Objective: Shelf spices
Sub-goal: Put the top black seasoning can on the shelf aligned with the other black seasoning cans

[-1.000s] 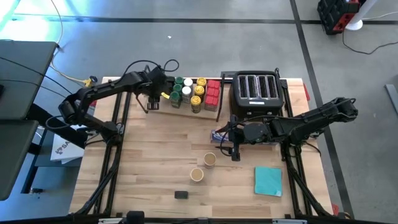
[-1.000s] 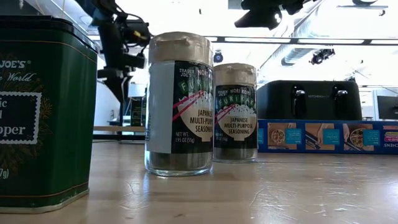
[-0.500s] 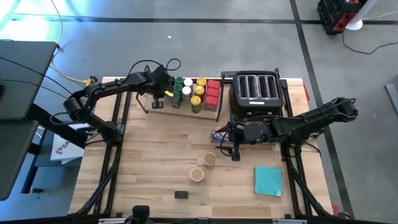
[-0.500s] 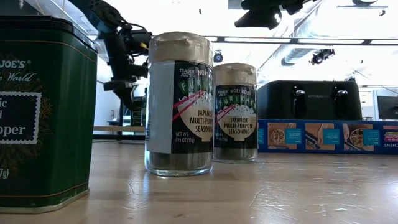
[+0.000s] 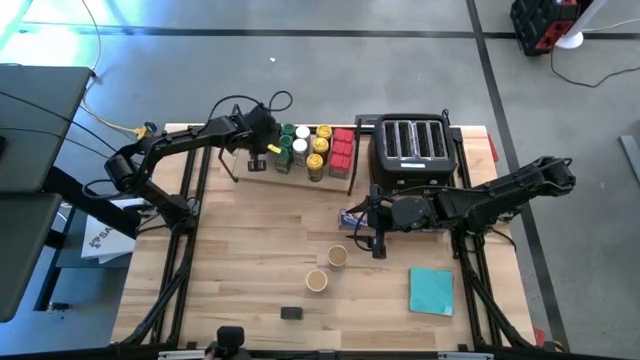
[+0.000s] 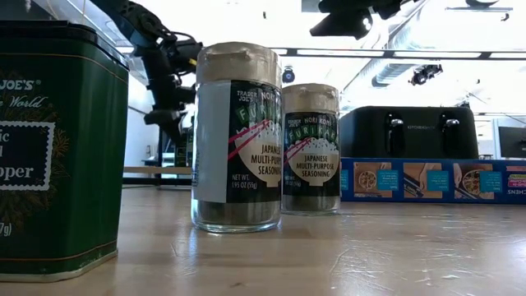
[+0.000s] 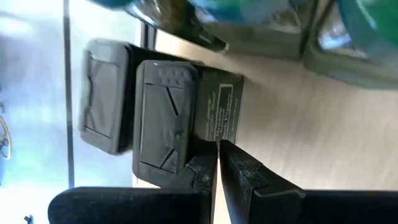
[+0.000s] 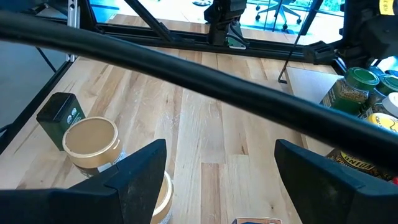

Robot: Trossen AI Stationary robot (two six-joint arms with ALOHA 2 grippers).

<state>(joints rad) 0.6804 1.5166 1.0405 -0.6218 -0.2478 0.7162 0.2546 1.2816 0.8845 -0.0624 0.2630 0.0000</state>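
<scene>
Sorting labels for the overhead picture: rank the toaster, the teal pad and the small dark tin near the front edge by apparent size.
1. Toaster, clearly the largest.
2. Teal pad.
3. Dark tin, the smallest by far.

We are seeing the shelf [image 5: 262, 170], a low pale board on thin black uprights, carrying upright spices [image 5: 312, 148]: green-, white- and yellow-lidded jars beside red tins. Two tan-lidded jars [image 5: 327, 268] are standing on the open table, a dark tin [image 5: 291, 313] lying nearer the front.
</scene>
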